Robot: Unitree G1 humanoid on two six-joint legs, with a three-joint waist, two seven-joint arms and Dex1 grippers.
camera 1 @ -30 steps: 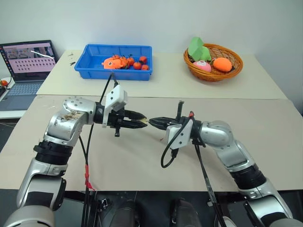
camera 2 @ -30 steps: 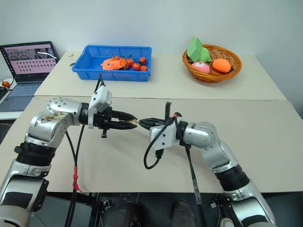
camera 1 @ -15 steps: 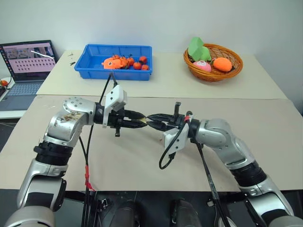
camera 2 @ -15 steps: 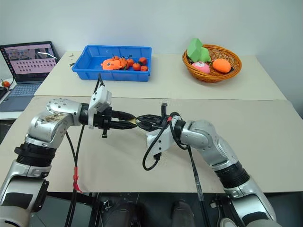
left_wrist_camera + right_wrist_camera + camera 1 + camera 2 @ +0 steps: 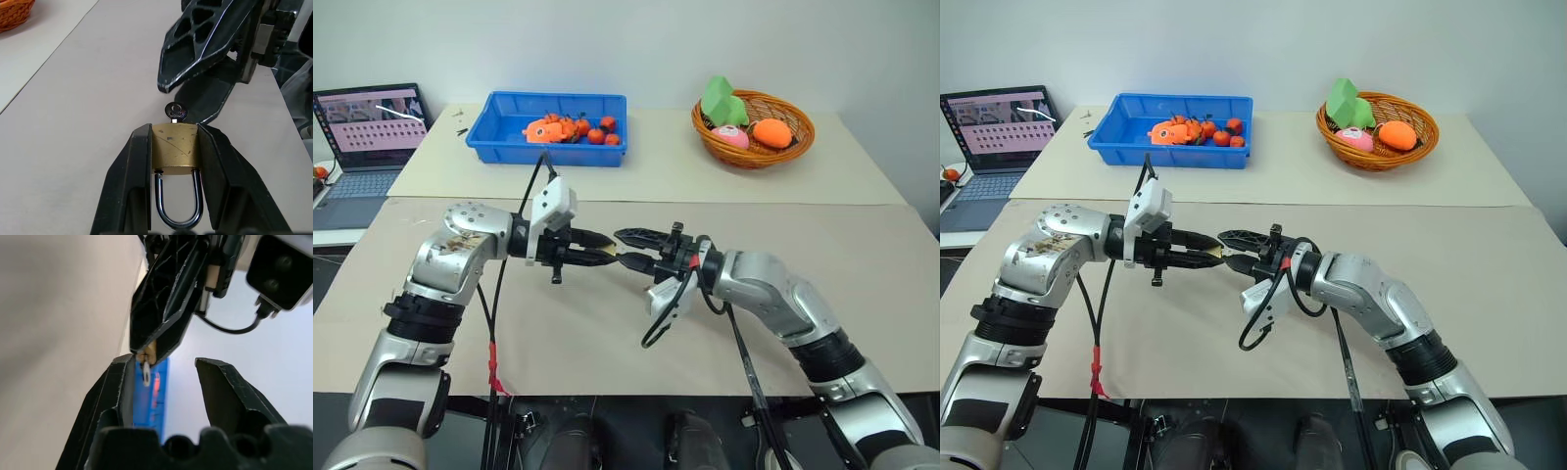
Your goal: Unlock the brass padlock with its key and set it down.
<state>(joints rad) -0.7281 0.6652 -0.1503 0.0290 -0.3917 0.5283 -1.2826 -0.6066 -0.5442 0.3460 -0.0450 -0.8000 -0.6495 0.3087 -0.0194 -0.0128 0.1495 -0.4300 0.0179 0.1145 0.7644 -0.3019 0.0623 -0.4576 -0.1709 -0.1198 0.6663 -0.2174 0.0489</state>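
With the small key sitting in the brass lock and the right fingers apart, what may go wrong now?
1. The small silver key stands in the gold brass padlock, and the right gripper is open around its head, so it might slip out.
2. The left gripper clamps only the padlock's body sides; a push from the right fingers could twist it.
3. The silver shackle looks closed, so the lock may still be locked.

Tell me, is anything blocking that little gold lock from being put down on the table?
Nothing visible. The small brass padlock sits clamped between the left gripper's black fingers, the tiny silver key in its base, above bare beige tabletop. The right gripper hangs open alongside.
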